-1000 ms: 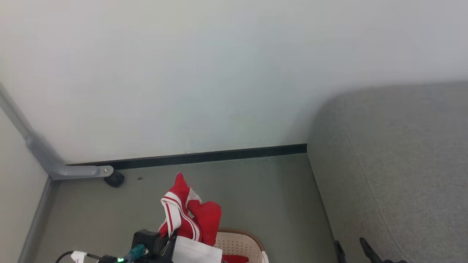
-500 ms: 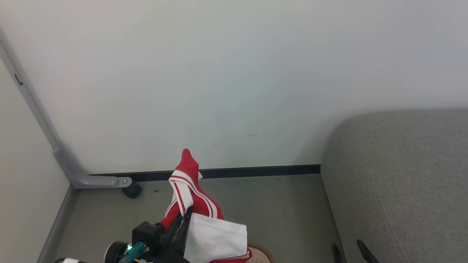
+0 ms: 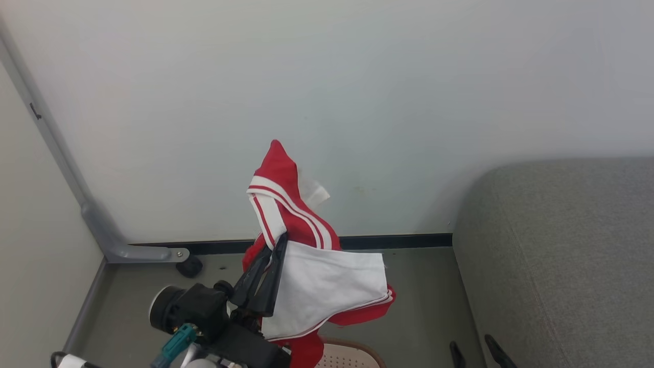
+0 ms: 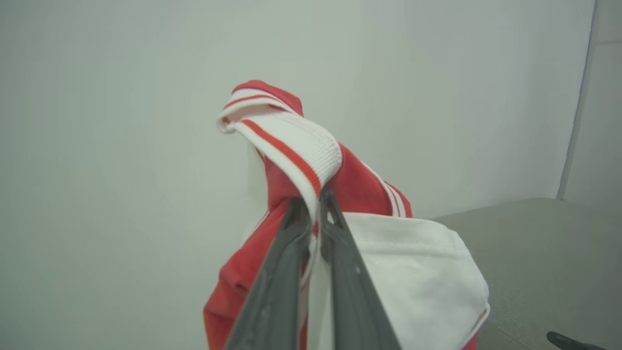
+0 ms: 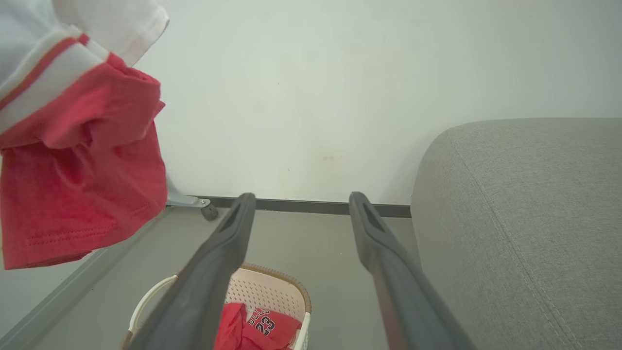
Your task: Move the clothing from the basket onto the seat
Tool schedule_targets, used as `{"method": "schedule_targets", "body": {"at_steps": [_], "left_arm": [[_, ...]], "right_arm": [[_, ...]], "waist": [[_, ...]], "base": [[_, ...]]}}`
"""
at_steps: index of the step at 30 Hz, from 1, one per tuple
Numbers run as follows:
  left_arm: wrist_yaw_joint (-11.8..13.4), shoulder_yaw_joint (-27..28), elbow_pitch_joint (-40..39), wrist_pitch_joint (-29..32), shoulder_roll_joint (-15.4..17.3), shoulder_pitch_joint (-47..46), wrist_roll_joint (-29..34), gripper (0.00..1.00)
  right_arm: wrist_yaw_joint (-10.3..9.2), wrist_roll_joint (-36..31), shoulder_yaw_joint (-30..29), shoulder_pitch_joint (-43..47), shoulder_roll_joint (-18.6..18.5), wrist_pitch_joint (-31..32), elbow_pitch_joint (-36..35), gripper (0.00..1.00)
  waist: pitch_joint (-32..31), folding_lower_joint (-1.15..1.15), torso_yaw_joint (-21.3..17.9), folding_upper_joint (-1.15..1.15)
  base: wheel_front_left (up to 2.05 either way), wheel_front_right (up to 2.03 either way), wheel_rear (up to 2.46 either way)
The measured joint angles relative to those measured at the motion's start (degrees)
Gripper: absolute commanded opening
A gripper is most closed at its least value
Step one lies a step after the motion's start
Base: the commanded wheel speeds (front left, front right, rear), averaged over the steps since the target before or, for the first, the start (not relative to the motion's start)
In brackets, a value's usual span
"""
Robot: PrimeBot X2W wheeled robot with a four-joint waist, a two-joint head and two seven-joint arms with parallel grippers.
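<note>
Red-and-white garment point(image 3: 317, 271): hangs in the air from the left gripper, clear of the floor point(image 3: 409, 286) and in front of the far wall point(image 3: 357, 102). A striped band sticks up past the fingertips, and a white panel and red folds droop to the right.
Left gripper point(image 3: 277, 245): clenched on the garment's striped band, fingers nearly together with cloth pinched between them.
Right gripper point(image 5: 302, 196): released, fingers spread wide with nothing between them, low at the near right, near the seat's left edge.
Basket point(image 5: 272, 291): on the floor at the near side, under the hanging garment, left of the seat and apart from it.
Second garment point(image 5: 267, 324): red, printed 23, crumpled inside the basket.
Seat point(image 3: 562, 255): grey fabric with a stitched seam, at the right, reaching back to the far wall.
Metal bar point(image 3: 138, 253): grey, at the far left corner, with a black caster point(image 3: 190, 266) at its end.
</note>
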Motion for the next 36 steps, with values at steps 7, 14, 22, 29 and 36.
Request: {"method": "schedule_targets", "body": {"at_steps": [7, 14, 22, 29, 36], "left_arm": [[0.0, -1.1, -9.8, 0.0, 1.5, 0.0, 0.3, 0.0], [0.0, -2.7, -16.1, 0.0, 2.8, 0.0, 0.2, 0.0], [0.0, -4.0, -20.6, -0.2, 3.4, 0.0, 0.1, 0.0], [0.0, -5.1, -22.2, -0.2, 4.2, 0.2, 0.0, 0.0], [0.0, -5.4, -22.2, -0.2, 4.7, 1.7, -0.1, 0.0]], "right_arm": [[0.59, -0.8, 0.9, 0.0, 0.3, 0.0, -1.1, 1.0], [0.87, -1.5, 1.5, -0.1, 0.4, 0.0, -2.1, 1.0], [1.76, -2.2, 2.4, -0.1, 0.4, 0.0, -3.3, 1.0], [3.18, -4.0, 5.0, -0.1, -0.2, 0.0, -6.5, 1.0], [4.33, -5.1, 8.8, -0.1, -3.0, 0.0, -13.1, 1.0]], "waist": [[0.0, 0.0, 0.0, 0.0], [-0.2, 0.0, -0.1, 0.0], [-0.2, 0.0, -0.2, 0.0], [-0.2, 0.0, -0.4, 0.0], [0.1, 0.0, -1.2, 0.0]], "base": [[0.0, 0.0, 0.0], [0.0, 0.0, 0.0], [0.0, 0.0, 0.0], [0.0, 0.0, 0.0], [0.0, 0.0, 0.0]]}}
